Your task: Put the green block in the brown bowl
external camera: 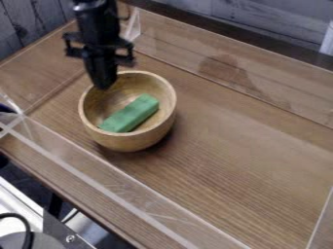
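Observation:
The green block (131, 114) lies inside the brown bowl (128, 138), tilted along the bowl's floor. My gripper (101, 83) is a dark arm reaching down from the upper left, its tip hanging over the bowl's left rim, well behind the block's left end. Its jaws are shut together with nothing between them, and they do not touch the block.
The bowl sits on a wooden table (235, 146) enclosed by low clear plastic walls (78, 170). Dark reflections show at the back right. Cables and equipment (26, 233) lie below the table's front-left edge.

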Controlling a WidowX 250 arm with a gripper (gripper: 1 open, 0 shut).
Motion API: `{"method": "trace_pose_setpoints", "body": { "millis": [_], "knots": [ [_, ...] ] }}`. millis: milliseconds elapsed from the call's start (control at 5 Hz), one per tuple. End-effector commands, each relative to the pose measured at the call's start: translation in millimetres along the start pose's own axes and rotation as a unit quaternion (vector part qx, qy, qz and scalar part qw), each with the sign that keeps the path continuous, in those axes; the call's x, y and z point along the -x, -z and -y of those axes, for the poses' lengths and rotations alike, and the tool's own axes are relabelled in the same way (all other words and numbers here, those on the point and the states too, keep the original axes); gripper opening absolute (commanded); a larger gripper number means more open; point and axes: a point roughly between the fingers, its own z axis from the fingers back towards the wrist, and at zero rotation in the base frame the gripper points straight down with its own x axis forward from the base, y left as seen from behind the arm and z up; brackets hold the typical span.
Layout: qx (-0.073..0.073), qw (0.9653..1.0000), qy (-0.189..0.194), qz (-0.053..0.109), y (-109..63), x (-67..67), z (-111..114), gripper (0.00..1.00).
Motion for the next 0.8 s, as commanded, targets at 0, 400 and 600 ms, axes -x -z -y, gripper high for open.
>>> {"method": "trace_pose_setpoints", "body": {
  "millis": [0, 400, 600],
  "knots": [
    [-0.017, 0.9996, -0.009, 0.021, -3.2, -0.8, 1, 0.0],
    [-0.03, 0.9988, -0.037, 0.004, 4.5, 0.5, 12, 0.0],
    [-0.037, 0.9984, -0.042, -0.006, 4.4, 0.5, 14, 0.0]
  ]
}}
